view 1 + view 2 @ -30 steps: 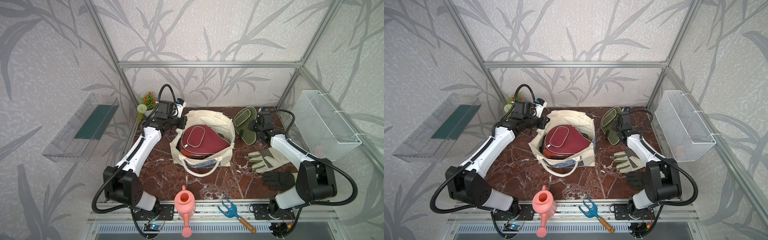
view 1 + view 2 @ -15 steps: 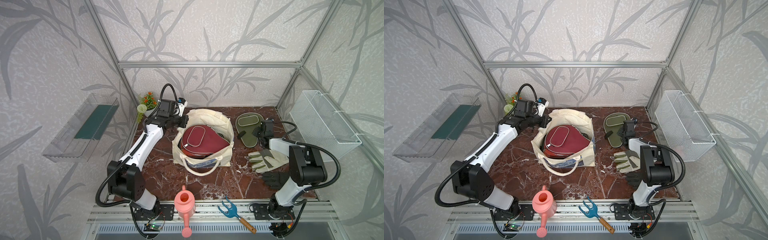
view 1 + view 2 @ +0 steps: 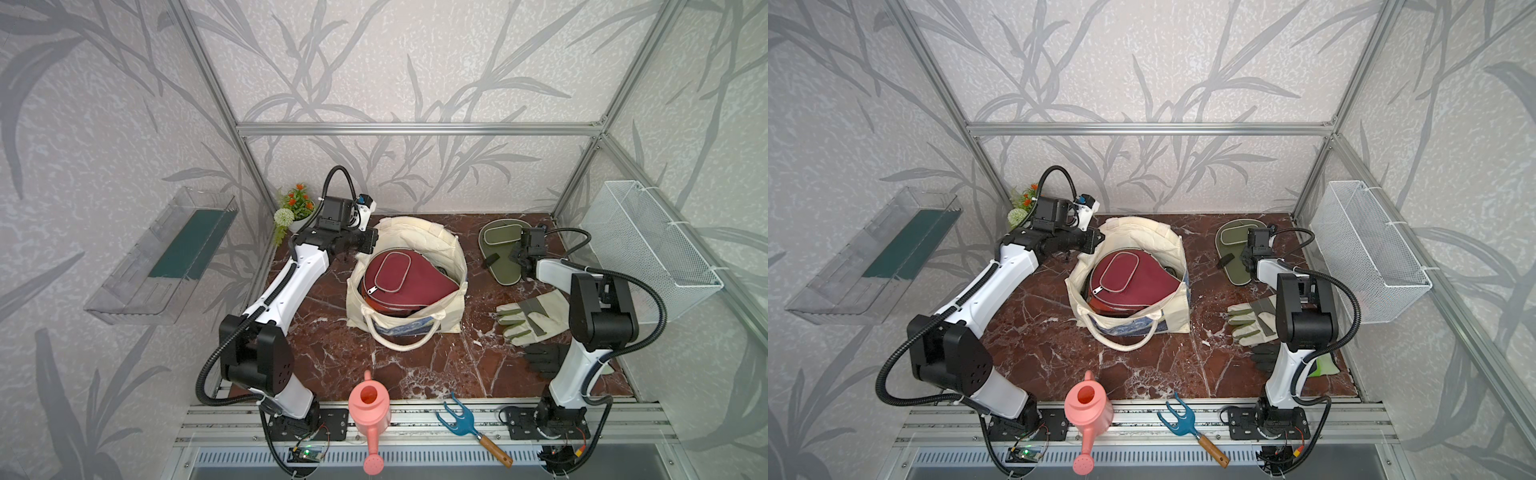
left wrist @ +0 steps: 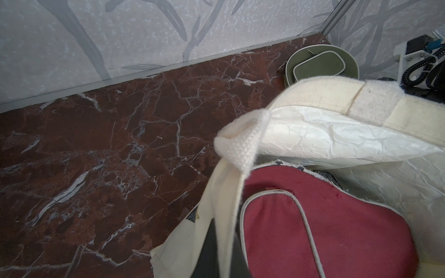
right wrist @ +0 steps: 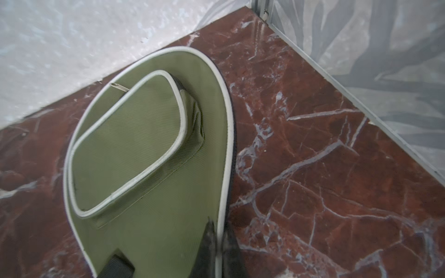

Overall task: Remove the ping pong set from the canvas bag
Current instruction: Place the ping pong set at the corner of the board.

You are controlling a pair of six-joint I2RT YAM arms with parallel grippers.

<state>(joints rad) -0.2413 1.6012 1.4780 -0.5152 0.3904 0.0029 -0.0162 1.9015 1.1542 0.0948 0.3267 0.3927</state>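
Between clenched left gripper (image 4: 224, 261) jaws: rim of cream canvas tote bag (image 4: 313, 93), pinned open, presumably for access; maroon paddle-shaped zip cover (image 4: 337, 228) inside. Right gripper (image 5: 218, 251) pinches olive paddle-shaped zip cover (image 5: 144, 144) by piped edge, lowering it just above red marble tabletop (image 5: 337, 168), outside bag.

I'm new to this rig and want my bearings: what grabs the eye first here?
The cream canvas bag stands at mid-table, mouth open, with a maroon cover filling it and the left gripper pinching its rim. Toward the back right corner an olive cover is being lowered just above the marble, its edge pinched by the right gripper.
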